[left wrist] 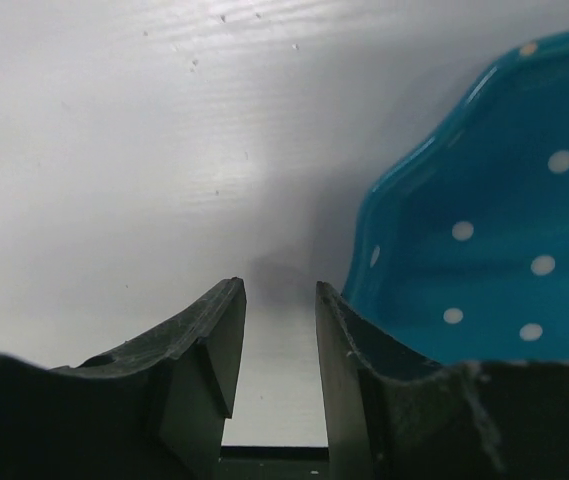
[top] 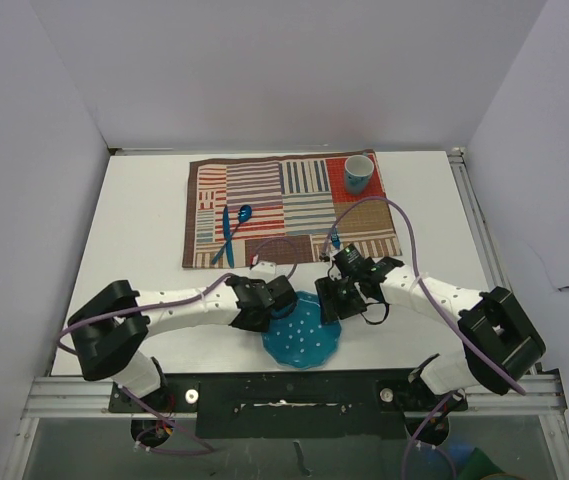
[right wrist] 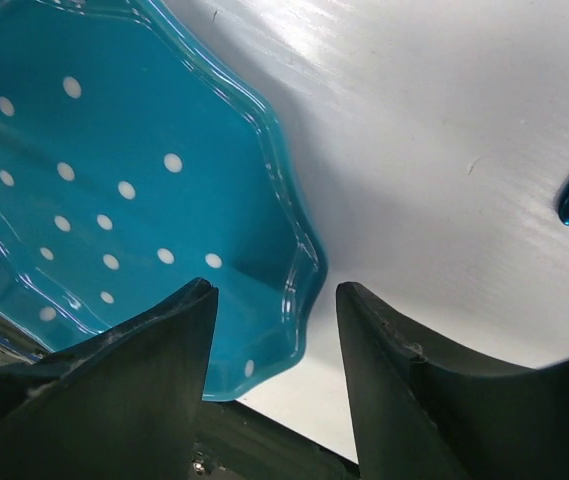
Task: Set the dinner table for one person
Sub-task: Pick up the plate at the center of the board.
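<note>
Both pairs of fingers stand parted: left gripper [left wrist: 279, 290] empty beside the left rim of the teal polka-dot plate [top: 302, 335], right gripper [right wrist: 276, 287] astride its right rim. The dinner table [top: 134, 220] lies under the plate; a shallow one-sided pinch could tip or skid the plate

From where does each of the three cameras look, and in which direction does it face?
Top external: above and behind the robot, looking down at the white table, patchwork mat, left arm and right arm.
Left wrist: low over the table, facing down at it; left tool fingers frame the bottom.
Right wrist: looking down over right tool fingers.
Shared: all three show the turquoise dotted plate.
</note>
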Motion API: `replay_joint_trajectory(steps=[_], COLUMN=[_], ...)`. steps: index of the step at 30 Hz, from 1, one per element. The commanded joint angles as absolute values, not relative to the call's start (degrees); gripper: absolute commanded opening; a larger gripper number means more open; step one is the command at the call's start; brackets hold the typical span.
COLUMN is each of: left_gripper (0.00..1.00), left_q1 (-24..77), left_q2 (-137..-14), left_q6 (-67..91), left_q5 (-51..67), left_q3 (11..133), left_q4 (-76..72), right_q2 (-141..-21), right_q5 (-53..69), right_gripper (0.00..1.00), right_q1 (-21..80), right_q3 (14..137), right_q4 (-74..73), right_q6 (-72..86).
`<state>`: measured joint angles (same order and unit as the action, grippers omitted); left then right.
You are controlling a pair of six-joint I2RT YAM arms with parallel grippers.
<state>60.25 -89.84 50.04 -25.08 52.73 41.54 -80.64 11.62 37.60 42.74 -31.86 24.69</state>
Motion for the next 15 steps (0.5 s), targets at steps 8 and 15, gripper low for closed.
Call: replay_joint_trajectory(steps=[8,15], left_gripper=[0.35,0.35], left_q1=[64.28,66.78], left_q2=[-82.49,-75.94], left_q6=[57.96,62.06], left_q5=[-28.49,-27.56], left_q3=[53.42,51.21], left_q4=[48.21,47.22], right_q2=[-82.43,-82.44], right_q5=[11.16,11.25], right_gripper=[0.42,0.36], right_q1=[39.27,40.01], right_q3=[44.72,44.91], right_q4=[-31.61,-31.62], right_q6=[25.73,26.32])
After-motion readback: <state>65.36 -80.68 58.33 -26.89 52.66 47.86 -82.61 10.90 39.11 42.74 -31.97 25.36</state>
